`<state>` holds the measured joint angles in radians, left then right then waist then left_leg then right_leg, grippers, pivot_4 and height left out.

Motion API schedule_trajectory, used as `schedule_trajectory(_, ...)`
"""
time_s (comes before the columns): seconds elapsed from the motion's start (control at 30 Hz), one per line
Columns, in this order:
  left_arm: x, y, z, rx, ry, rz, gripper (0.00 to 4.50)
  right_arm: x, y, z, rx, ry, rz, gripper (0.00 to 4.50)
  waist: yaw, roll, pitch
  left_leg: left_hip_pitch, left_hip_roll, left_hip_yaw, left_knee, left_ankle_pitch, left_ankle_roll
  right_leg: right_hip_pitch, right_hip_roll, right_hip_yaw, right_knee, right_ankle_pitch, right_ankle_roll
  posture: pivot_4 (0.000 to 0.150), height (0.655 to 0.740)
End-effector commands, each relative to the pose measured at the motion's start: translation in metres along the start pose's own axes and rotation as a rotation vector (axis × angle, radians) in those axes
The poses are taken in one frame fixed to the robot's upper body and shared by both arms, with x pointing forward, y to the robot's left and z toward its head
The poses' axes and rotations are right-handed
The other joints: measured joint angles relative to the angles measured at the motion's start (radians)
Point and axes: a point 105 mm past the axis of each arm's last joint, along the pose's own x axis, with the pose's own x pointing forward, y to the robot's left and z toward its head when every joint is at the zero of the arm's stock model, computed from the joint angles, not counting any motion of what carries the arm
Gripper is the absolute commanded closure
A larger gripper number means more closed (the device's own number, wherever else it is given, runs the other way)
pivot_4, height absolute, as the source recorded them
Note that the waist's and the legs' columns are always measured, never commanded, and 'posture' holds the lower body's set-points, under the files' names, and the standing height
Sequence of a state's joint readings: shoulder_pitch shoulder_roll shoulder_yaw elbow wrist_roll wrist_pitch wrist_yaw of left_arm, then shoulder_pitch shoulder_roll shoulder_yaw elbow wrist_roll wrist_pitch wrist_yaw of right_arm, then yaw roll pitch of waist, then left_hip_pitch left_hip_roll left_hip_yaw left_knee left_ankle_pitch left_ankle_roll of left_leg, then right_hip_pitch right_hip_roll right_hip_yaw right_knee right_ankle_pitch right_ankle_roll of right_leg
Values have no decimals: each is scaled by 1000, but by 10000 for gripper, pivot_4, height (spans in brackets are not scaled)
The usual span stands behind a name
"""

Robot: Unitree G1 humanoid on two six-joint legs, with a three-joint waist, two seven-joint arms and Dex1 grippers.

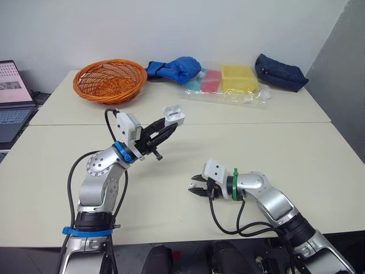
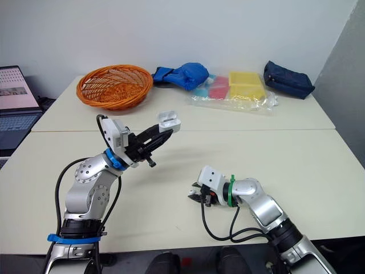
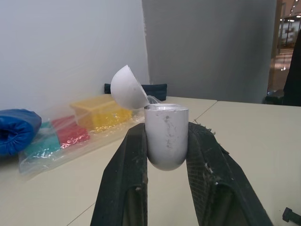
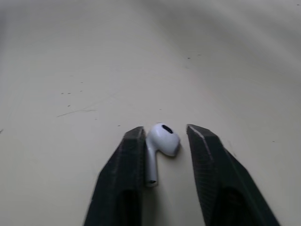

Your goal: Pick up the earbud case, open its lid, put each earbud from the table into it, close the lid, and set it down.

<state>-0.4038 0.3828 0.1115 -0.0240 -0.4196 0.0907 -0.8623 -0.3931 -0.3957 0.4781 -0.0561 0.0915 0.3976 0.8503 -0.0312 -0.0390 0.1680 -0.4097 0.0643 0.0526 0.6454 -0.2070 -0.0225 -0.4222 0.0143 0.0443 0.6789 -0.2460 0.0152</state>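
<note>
My left gripper [image 1: 169, 123] is shut on the white earbud case [image 1: 173, 113] and holds it raised above the table, left of centre. The two black fingers press the case body [image 3: 165, 134] from both sides, and its lid [image 3: 128, 87] stands flipped open. My right gripper [image 1: 194, 189] lies low on the table near the front edge. In the right wrist view a white earbud [image 4: 161, 142] rests on the table between the fingers of this open gripper [image 4: 164, 129]. One finger touches its stem and a small gap is left at the other.
An orange wicker basket [image 1: 109, 80] stands at the back left. A blue bag [image 1: 174, 69], a clear plastic bag of coloured boxes [image 1: 228, 83] and a dark blue pouch [image 1: 280, 72] line the far edge. A laptop [image 1: 11, 100] sits off the table's left side.
</note>
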Motion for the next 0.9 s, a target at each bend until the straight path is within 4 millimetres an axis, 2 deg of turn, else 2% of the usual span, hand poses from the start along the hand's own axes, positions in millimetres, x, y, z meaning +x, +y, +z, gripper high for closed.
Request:
schedule_trajectory(0.03,4,5,13,49,-36,-5,37551,-6,2,-19,-5,83,1,40548,0,0,0,1,0,0,0,0,0,1,0,0,0,0,0,1500,7400)
schedule_trajectory(0.2,6,1,12,38,-43,-20,37551,-15,-1,-13,-8,64,3,40523,4,0,0,1,-1,1,0,0,0,1,-1,0,-1,-3,-5,1500,7400)
schedule_trajectory(0.27,8,-3,10,32,-45,-27,37551,-31,-8,-4,-19,49,-7,40523,6,0,0,0,-1,2,0,0,0,1,-2,1,-2,-3,-5,1500,7400)
schedule_trajectory(0.37,10,-5,10,21,-55,-32,37551,-76,-20,16,-57,45,-13,40523,9,-1,1,-2,-2,2,0,0,0,1,-3,0,-4,-3,-4,1500,7400)
schedule_trajectory(0.43,10,-5,8,19,-55,-29,37551,-102,-22,20,-73,84,3,40523,7,-1,2,-4,-2,2,0,0,0,-1,-3,0,-5,-3,-4,1500,7400)
schedule_trajectory(0.53,10,-5,4,16,-56,-21,37551,-152,-30,7,-71,236,9,40523,5,-1,2,-4,-1,1,-1,0,0,-1,-3,0,-6,-3,-4,1500,7400)
schedule_trajectory(0.57,10,-5,4,13,-59,-17,37551,-161,-32,2,-73,272,4,40523,5,-1,2,-4,-1,0,-2,0,0,-1,-2,-1,-6,-3,-4,1500,7400)
schedule_trajectory(0.63,10,-7,3,12,-63,-22,37551,-182,-34,-20,-58,388,9,40523,5,-2,3,-3,0,-1,-3,0,0,-1,-1,-2,-6,-3,-4,1500,7400)
schedule_trajectory(0.73,11,-9,3,13,-67,-28,37551,-209,-30,-52,-14,578,43,40523,3,-1,3,-3,0,-1,-3,0,0,-1,-1,-2,-6,-3,-4,1500,7400)
schedule_trajectory(0.8,11,-11,3,13,-70,-34,37551,-219,-30,-61,31,633,41,40523,2,0,4,-3,-1,0,-3,0,0,-1,-2,-1,-6,-3,-4,1500,7400)
schedule_trajectory(0.9,11,-13,2,8,-74,-37,37551,-232,-43,-70,19,707,-3,40523,-4,0,4,-3,-1,2,-2,0,0,-1,-2,0,-6,-3,-4,1500,7400)
